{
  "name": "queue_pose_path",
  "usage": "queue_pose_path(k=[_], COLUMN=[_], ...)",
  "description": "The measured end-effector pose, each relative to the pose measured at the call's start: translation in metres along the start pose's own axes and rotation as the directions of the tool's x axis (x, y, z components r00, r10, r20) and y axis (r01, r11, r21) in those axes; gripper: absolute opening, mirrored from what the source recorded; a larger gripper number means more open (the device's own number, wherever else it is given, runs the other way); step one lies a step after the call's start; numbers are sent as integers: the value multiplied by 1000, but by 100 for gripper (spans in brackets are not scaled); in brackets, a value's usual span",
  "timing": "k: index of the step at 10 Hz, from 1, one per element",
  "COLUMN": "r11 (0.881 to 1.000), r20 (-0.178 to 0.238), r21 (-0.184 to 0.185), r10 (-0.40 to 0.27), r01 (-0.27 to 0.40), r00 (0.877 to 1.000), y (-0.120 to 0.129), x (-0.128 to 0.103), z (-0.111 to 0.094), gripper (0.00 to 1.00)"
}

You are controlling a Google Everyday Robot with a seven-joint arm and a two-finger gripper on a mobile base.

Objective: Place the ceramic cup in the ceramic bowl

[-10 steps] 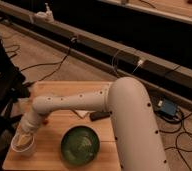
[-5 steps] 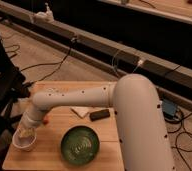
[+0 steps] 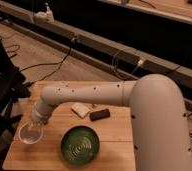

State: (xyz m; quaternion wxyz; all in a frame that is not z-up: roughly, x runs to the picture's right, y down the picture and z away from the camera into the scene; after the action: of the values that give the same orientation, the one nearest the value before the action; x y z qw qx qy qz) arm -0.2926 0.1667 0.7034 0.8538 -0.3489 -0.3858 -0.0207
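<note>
Ceramic cup [image 3: 30, 134] is held upright over the left front of the desk [image 3: 116, 137], near its left edge and well apart from the right side. Biggest in view is the robot's white arm [image 3: 156, 117], whose thick rounded body fills the right of the picture. A slimmer link dotted with small dark spots reaches from it leftward across the back half of the desk. The desk itself is a pale wooden top seen from above, with a dark floor and loose cables [image 3: 54, 62] beyond its far edge. A dark bulky shape [image 3: 3, 92], too dim to name, stands off its left side. The ceramic bowl [image 3: 80, 145] sits at the front middle of the desk, dark green and glossy with swirl rings inside. It lies just right of the cup without touching it, and nothing is in it. The gripper [image 3: 36, 124] hangs at the end of the arm, pointing down at the upper rim of the cup, touching it. It has hold of the cup by the rim, but how far it is parted cannot be told. Behind the bowl lies a flat white packet [image 3: 80, 109], and just right of that a small dark oblong object [image 3: 99, 114], both under the reaching link.
</note>
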Motion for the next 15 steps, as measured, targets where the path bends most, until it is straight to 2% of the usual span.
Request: queue_pose_path(k=[3, 4, 5, 8, 9, 15], r11=[996, 995, 993, 983, 978, 975], r20=[18, 11, 0, -52, -60, -69], r21=[36, 35, 30, -16, -17, -15], r10=[75, 96, 113, 180, 204, 222], r01=[-75, -96, -113, -181, -206, -223], r00=[997, 995, 994, 982, 977, 973], y=[10, 18, 26, 68, 79, 82], x=[25, 35, 45, 85, 97, 106], z=[-54, -71, -84, -129, -141, -146], gripper=[0, 0, 0, 0, 0, 0])
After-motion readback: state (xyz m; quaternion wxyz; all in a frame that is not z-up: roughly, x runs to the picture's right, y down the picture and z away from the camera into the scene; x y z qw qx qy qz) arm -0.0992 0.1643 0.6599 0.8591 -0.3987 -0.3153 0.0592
